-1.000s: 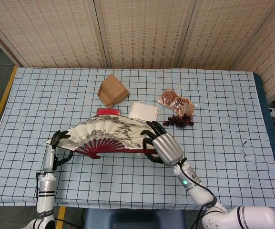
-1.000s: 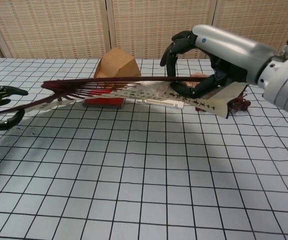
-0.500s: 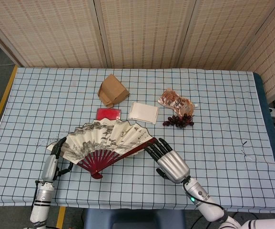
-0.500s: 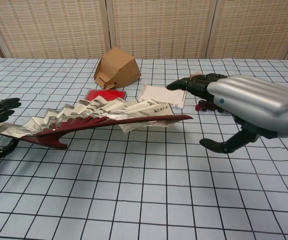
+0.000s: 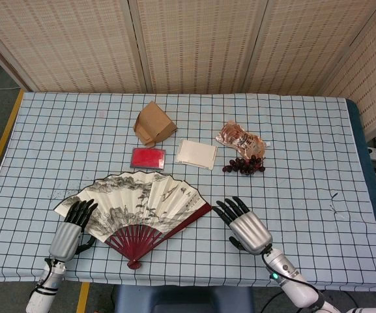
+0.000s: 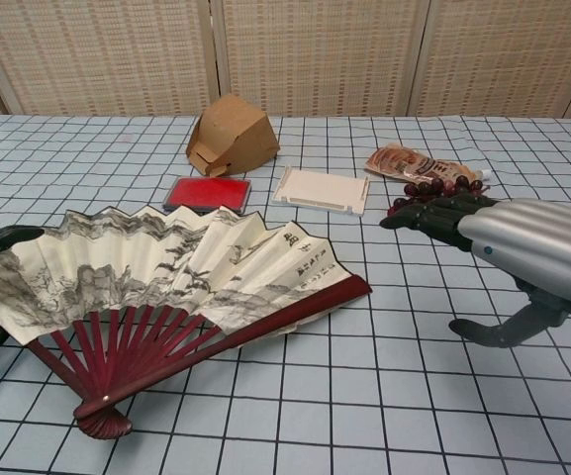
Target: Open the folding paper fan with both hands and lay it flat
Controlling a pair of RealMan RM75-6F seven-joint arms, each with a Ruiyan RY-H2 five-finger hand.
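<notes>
The folding paper fan [image 5: 135, 205] lies spread flat on the checked surface [image 5: 305, 156] between the two robot hands, so the task looks essentially done. The right robot hand [image 5: 243, 225], fingers apart and empty, sits just beside the fan's right guard. The left robot hand [image 5: 70, 228] touches the fan's left edge, fingers extended, gripping nothing. A second ago both held the half-raised fan; since then they've released it.

The open paper fan [image 5: 135, 199] showed grey ink landscape on cream, with dark red ribs. The tablecloth [image 5: 318, 163] was pale blue, gridded in black. A flat square pad [image 5: 148, 157] was red.
</notes>
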